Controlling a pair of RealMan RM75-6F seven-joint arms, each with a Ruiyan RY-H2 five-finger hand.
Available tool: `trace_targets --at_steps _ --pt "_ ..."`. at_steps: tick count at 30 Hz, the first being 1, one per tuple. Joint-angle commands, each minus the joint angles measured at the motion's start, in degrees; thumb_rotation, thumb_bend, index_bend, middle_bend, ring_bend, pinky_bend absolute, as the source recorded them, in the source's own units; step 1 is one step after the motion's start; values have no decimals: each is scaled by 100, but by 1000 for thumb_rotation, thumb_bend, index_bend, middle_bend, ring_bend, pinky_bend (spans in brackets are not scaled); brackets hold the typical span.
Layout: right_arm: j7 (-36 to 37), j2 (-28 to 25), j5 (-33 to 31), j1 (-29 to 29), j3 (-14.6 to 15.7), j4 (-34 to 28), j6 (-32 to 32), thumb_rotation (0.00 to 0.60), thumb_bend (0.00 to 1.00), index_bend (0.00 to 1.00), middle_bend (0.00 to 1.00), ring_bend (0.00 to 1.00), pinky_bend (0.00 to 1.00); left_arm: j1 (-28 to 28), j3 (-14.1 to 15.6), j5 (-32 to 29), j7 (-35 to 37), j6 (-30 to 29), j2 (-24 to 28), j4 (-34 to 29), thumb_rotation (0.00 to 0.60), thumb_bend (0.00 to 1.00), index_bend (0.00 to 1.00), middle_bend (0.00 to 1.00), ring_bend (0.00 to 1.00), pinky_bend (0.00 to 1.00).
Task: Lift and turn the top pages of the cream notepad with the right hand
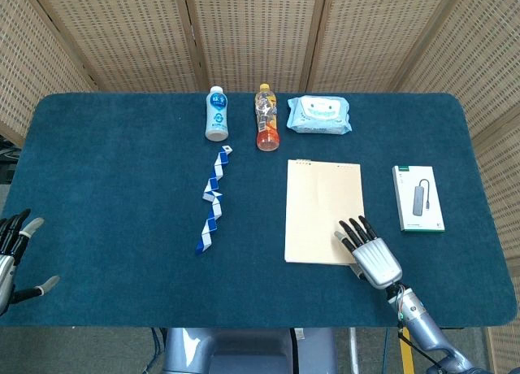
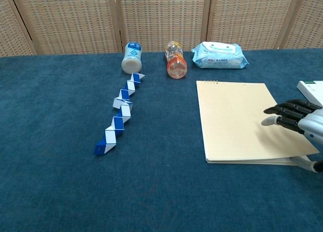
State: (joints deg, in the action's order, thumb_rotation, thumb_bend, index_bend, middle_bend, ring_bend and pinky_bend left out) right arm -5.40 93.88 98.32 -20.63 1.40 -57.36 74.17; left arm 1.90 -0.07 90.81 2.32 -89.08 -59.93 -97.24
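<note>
The cream notepad (image 1: 321, 203) (image 2: 232, 116) lies flat on the blue table, right of centre, with its binding at the far edge. My right hand (image 1: 370, 256) (image 2: 298, 122) is at its near right corner, fingers slightly bent just above the top page and pointing left and away. The thumb shows just off the near edge. There the top sheets sit slightly above the ones below. My left hand (image 1: 12, 256) hovers at the table's near left corner, fingers spread and holding nothing.
A white box (image 1: 418, 197) (image 2: 314, 91) lies right of the pad. Along the back lie a white bottle (image 1: 216, 114), an orange bottle (image 1: 266, 118) and a pack of wipes (image 1: 319, 115). A blue-white folding toy (image 1: 211, 199) stretches left of centre.
</note>
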Motion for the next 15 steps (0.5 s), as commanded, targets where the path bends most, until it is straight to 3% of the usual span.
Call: trace_targets --at_steps 1,9,15 --pt "-115 6 -46 -71 -63 -8 -60 600 414 160 67 0 0 3 -3 -9 2 8 1 -1 600 0 0 0 0 0" --pt "-395 39 -256 -309 -241 -25 -401 600 414 160 40 0 0 17 -11 -42 -25 44 -3 -10 600 0 0 0 0 0" --pt "-405 79 -320 -512 -325 -47 -583 600 418 210 171 39 0 30 -23 -72 -31 71 2 -22 600 0 0 0 0 0"
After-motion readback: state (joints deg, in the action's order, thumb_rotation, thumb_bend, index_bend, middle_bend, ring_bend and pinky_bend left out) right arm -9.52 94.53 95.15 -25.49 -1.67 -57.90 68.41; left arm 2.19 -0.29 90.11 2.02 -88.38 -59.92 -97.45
